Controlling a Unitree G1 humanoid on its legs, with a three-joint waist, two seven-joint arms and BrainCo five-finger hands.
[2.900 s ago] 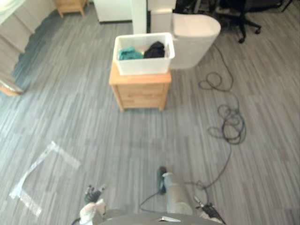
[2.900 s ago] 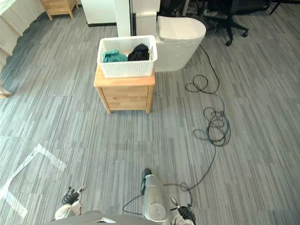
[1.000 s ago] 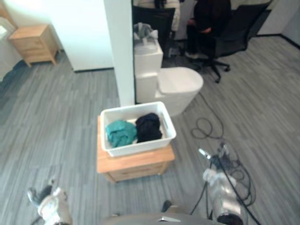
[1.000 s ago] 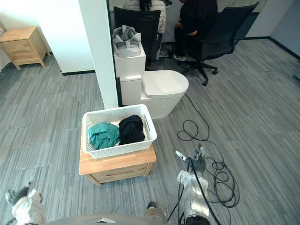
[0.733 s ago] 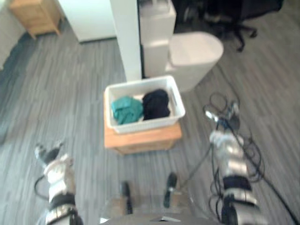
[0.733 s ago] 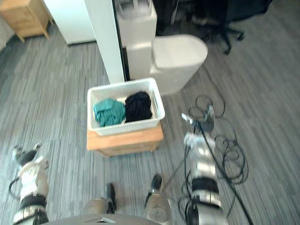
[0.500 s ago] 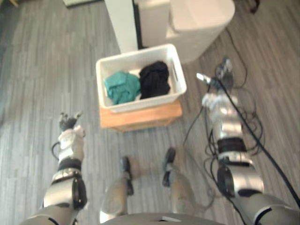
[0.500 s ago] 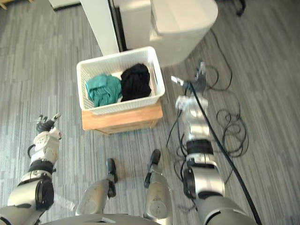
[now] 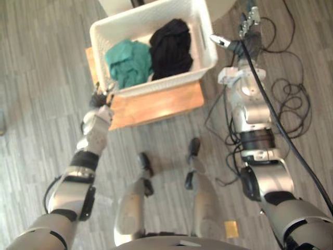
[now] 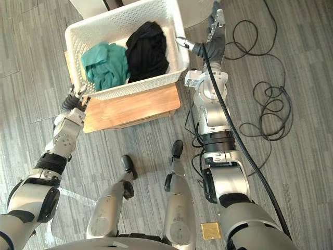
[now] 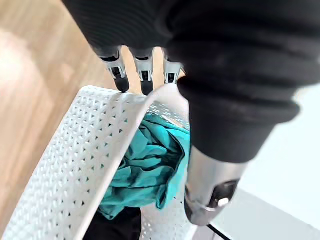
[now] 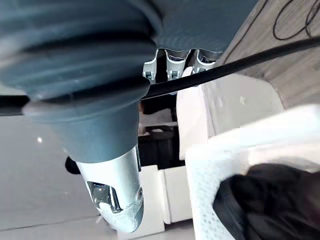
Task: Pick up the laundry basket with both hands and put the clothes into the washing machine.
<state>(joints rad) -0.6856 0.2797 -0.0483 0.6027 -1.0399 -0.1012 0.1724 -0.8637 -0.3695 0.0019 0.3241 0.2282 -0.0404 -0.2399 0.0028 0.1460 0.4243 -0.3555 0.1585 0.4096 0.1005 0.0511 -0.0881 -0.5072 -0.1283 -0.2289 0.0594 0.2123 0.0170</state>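
Crosswise sits the laundry basket, long axis between straight-fingered, empty left hand and right hand.

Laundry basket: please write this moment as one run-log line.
laundry basket: on wooden cabinet, not lifted | inside: teal cloth, black cloth | left hand: open, at left corner | right hand: open, beside right wall

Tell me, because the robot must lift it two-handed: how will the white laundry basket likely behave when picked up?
Probably light: the laundry basket has thin perforated walls and holds just a teal garment and a black garment. Those walls may flex if squeezed. The clothes lie loose, so they could slide if it tilts.
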